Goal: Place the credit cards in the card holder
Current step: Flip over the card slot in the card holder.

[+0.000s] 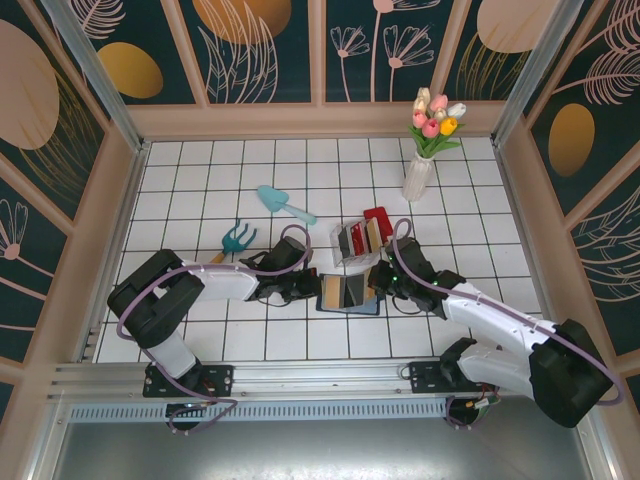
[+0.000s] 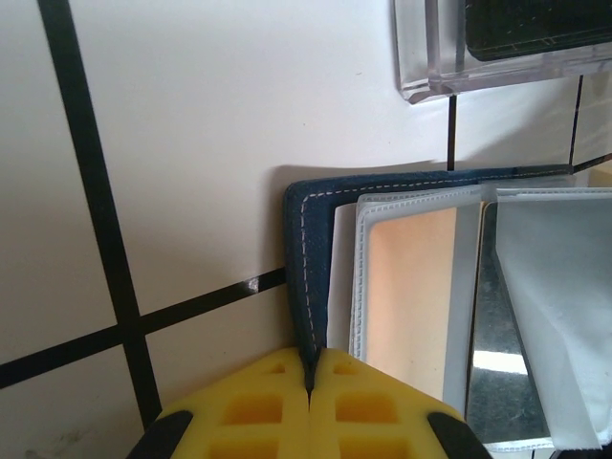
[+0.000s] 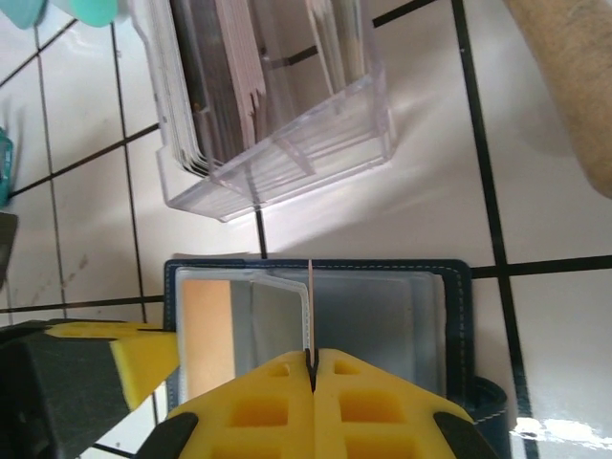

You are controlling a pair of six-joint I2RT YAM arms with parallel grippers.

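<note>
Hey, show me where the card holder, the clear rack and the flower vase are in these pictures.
card holder [image 3: 382, 320], right wrist view, on its inner clear sleeve.
clear rack [image 3: 287, 167], right wrist view, on its near wall.
vase [image 1: 418, 178], top view, on its white body.

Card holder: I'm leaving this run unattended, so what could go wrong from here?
1. The right pincer pinches the card edge-on over the sleeves; it may miss a slot.
2. The left pincer grips only the rim of the card holder; that could slip free.
</note>
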